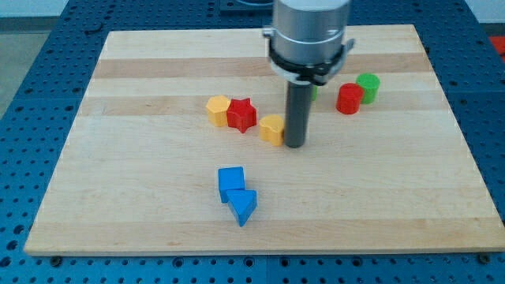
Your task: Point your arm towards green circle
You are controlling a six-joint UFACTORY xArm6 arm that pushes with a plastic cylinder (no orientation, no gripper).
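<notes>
My tip (295,144) rests on the wooden worktop (142,205) near its middle, touching or just beside the yellow block (272,129) at its 9 o'clock. No hand shows here, only the dark rod, so there is nothing open or shut and nothing held. The green circle (368,87) sits at 2 o'clock from my tip, well apart, touching the red cylinder (349,99) on its 8 o'clock side. A red star (242,114) and a yellow hexagon (218,108) touch each other at 10 o'clock. A blue cube (230,181) and blue triangle (244,206) lie together at 7 o'clock.
</notes>
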